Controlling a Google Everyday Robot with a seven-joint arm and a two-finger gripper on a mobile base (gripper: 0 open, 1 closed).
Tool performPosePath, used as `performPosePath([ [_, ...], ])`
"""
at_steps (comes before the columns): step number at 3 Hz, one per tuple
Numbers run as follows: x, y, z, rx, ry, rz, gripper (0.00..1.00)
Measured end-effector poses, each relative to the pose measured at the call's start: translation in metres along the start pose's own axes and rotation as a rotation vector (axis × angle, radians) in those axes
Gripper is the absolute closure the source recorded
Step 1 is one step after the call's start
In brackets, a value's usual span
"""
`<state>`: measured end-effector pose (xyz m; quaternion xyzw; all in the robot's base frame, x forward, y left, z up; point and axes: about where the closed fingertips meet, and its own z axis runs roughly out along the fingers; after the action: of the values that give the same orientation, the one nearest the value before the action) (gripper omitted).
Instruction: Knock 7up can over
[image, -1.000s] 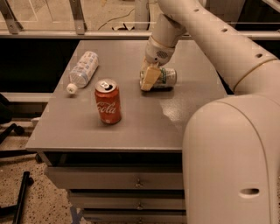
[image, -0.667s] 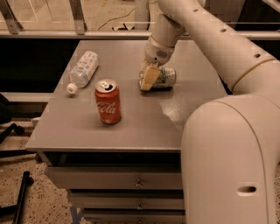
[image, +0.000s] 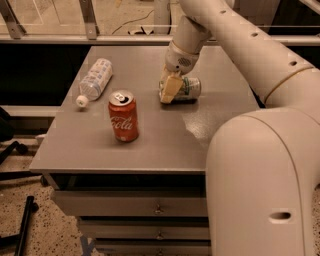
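The 7up can (image: 188, 89), silver-white with green markings, lies on its side on the grey table (image: 150, 145), right of centre. My gripper (image: 170, 89) hangs down from the arm at the can's left end, its pale fingers (image: 171, 88) in front of and touching that end of the can. The can's left part is hidden behind the fingers.
A red Coca-Cola can (image: 123, 116) stands upright left of centre, in front of the gripper. A clear plastic water bottle (image: 94, 81) with a white cap lies on its side at the left. My arm's large white body (image: 260, 185) fills the right foreground. Drawers sit below the table.
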<state>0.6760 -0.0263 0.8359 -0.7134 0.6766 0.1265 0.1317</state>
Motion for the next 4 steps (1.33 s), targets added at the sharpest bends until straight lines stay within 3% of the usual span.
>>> performPosePath([
  [2, -0.0029, -0.0052, 0.0038, 0.011, -0.007, 0.000, 0.00],
  [4, 0.0034, -0.0086, -0.0034, 0.042, 0.003, 0.011, 0.00],
])
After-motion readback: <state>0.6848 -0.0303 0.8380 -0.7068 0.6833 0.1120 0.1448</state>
